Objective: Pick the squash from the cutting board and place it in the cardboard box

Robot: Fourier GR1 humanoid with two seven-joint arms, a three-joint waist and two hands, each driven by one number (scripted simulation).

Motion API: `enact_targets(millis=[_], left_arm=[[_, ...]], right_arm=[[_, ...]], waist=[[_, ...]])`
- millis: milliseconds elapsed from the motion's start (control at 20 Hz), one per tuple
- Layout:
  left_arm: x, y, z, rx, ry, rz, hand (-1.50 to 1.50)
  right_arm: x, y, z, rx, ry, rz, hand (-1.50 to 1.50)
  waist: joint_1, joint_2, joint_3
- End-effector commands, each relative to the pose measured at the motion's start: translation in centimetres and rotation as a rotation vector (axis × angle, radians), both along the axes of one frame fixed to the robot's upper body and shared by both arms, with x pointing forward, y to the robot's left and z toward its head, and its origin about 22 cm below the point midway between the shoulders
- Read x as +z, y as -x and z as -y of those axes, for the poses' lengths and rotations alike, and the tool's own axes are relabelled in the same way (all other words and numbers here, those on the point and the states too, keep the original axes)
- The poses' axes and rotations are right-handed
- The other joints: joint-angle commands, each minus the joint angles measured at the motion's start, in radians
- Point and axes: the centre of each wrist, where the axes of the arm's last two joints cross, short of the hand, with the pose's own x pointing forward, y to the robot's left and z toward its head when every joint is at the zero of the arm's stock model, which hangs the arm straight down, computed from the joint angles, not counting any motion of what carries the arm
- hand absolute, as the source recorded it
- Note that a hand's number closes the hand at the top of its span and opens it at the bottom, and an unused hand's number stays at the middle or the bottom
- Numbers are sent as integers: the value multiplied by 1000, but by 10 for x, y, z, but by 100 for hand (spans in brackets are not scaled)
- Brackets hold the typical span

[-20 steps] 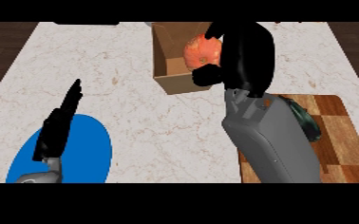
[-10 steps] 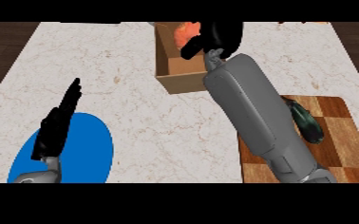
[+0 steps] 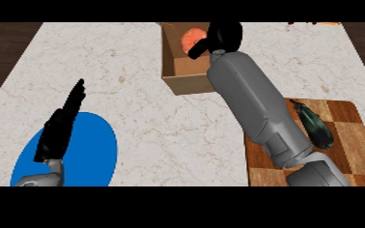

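In the head view, the right hand (image 3: 224, 36) sat at the upper middle of the frame, over the open top of the cardboard box (image 3: 184, 70). Its grey forearm ran down and to the right from there toward the lower right corner, crossing over the box's right side and the left part of the cutting board (image 3: 341, 140). The orange squash (image 3: 192, 38) showed just left of that hand, inside the box's outline and against the hand's black fingers. The fingers were curled round the squash on its right side, so the hand hid part of it. Whether the squash rested on the box floor or hung above it could not be told from this angle.

The box stood on the pale marbled counter (image 3: 143, 53), its brown inner wall and floor showing below the squash. The cutting board, a wooden checkered slab, lay at the lower right of the frame, well apart from the squash. A dark green vegetable (image 3: 315, 128) lay on the board, just right of the forearm.

The left hand (image 3: 63, 123) showed at the lower left, fingers straight and held together, pointing up and slightly right, holding nothing. It lay over the left part of a blue plate (image 3: 92, 149) that sat on the counter at the lower left.
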Motion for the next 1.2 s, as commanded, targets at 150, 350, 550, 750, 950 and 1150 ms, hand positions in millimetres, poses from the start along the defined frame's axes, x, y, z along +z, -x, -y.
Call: enact_targets(millis=[150, 350, 550, 750, 950, 1150], left_arm=[[4, -3, 0, -22, -8, 11, 0], [15, -11, 16, -19, 7, -4, 0], [3, 3, 10, -10, -2, 1, 0], [-2, -1, -2, 36, -8, -6, 0], [8, 5, -5, 45, 0, -11, 0], [-5, 12, -8, 72, 4, -33, 0]], right_arm=[[-1, -14, 2, -21, -111, 75, -150], [-11, -10, 14, -121, -226, 284, -150], [-13, -8, 25, -213, -356, 429, -150], [9, -8, 43, -214, -496, 557, -150], [6, -5, 91, -301, -511, 591, -150], [-21, 25, 134, -378, -505, 634, -150]], waist=[[10, 3, 0], [-5, 2, 2], [-3, -3, 2], [-37, -7, 2], [-54, -17, 1], [-87, -28, 0]])
